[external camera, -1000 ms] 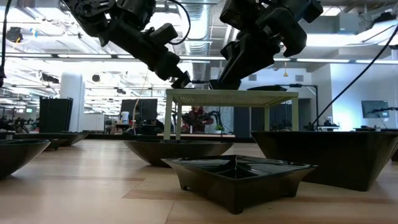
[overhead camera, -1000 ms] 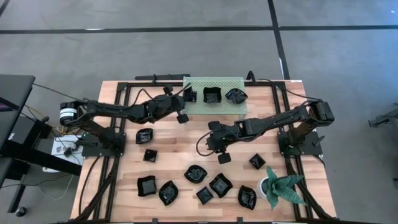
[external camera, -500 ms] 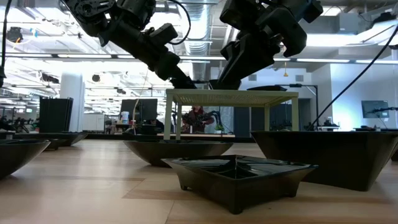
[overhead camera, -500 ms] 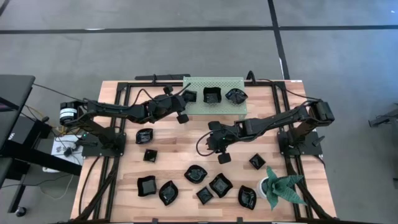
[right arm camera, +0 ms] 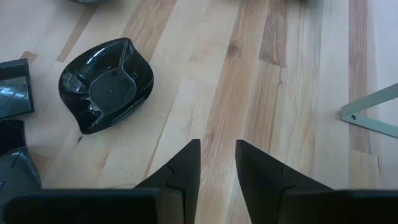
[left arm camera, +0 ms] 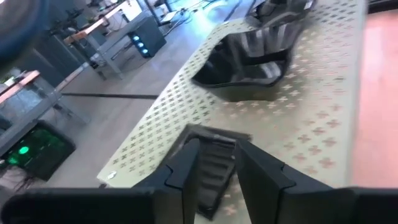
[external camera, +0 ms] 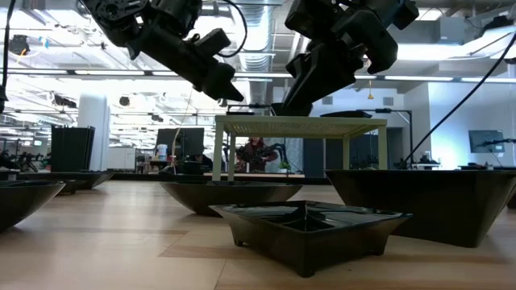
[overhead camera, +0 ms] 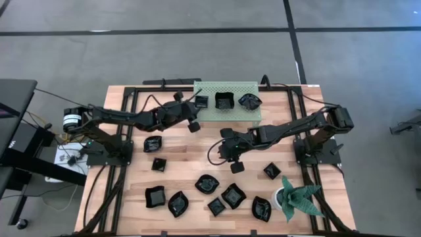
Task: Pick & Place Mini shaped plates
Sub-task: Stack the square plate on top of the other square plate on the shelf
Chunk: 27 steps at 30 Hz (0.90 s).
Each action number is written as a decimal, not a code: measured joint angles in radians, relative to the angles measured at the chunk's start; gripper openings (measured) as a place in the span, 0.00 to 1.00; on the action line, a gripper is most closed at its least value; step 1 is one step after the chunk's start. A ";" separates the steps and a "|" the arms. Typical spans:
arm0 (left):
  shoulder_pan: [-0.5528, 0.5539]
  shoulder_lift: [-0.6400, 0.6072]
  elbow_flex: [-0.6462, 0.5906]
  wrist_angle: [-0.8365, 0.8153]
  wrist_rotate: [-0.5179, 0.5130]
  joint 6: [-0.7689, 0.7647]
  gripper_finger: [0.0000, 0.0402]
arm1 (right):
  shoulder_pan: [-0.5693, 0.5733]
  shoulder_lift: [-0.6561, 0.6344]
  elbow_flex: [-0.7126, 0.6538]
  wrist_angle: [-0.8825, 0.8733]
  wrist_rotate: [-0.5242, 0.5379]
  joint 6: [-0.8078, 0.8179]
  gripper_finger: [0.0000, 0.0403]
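Note:
A pale green perforated platform [overhead camera: 227,112] stands at the table's far middle with three mini shaped plates on it. My left gripper [overhead camera: 196,106] is open at its left end. Its fingers stand on either side of a small square plate [left arm camera: 214,169] that lies flat on the platform, and a larger square plate [left arm camera: 249,59] sits beyond. My right gripper [overhead camera: 220,153] hangs open over bare wood mid-table with nothing between its fingers. A leaf-shaped plate [right arm camera: 106,84] lies ahead of it.
Several more black plates [overhead camera: 210,191] lie scattered over the table's near half, and one fills the low view's foreground [external camera: 310,225]. A spiky green plant in a white pot [overhead camera: 299,197] stands at the near right. Black frame rails [overhead camera: 131,99] run along both sides.
My left gripper has opened and let go of the small square plate, which now lies on the platform's left end. The arm itself has kept its place.

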 joint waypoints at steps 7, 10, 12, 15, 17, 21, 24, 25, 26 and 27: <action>-0.105 -0.001 0.000 0.003 0.057 -0.004 0.26 | 0.000 0.000 0.000 0.002 0.000 -0.064 0.24; -0.149 -0.005 0.000 0.001 0.057 -0.004 0.26 | 0.001 0.000 0.000 0.001 0.010 -0.050 0.24; -0.171 -0.008 0.000 0.003 0.057 -0.004 0.26 | 0.008 0.000 0.009 -0.025 0.064 -0.018 0.24; -0.196 -0.012 0.000 -0.006 0.056 -0.004 0.26 | 0.029 0.000 0.042 -0.117 0.166 0.036 0.24; -0.209 -0.015 0.000 -0.001 0.056 -0.004 0.26 | 0.044 0.000 0.051 -0.175 0.195 0.108 0.24; -0.229 -0.026 0.000 -0.002 0.057 -0.004 0.26 | 0.079 0.000 0.056 -0.292 0.200 0.341 0.24; -0.240 -0.040 0.000 -0.006 0.056 -0.003 0.26 | 0.111 0.000 0.056 -0.431 0.193 0.596 0.24; -0.242 -0.044 0.000 -0.006 0.056 -0.003 0.26 | 0.124 0.000 0.056 -0.478 0.186 0.678 0.24; -0.244 -0.050 0.000 -0.005 0.056 -0.002 0.26 | 0.137 0.000 0.056 -0.525 0.177 0.753 0.24; -0.246 -0.054 0.000 -0.006 0.056 -0.002 0.26 | 0.153 0.000 0.056 -0.566 0.174 0.826 0.24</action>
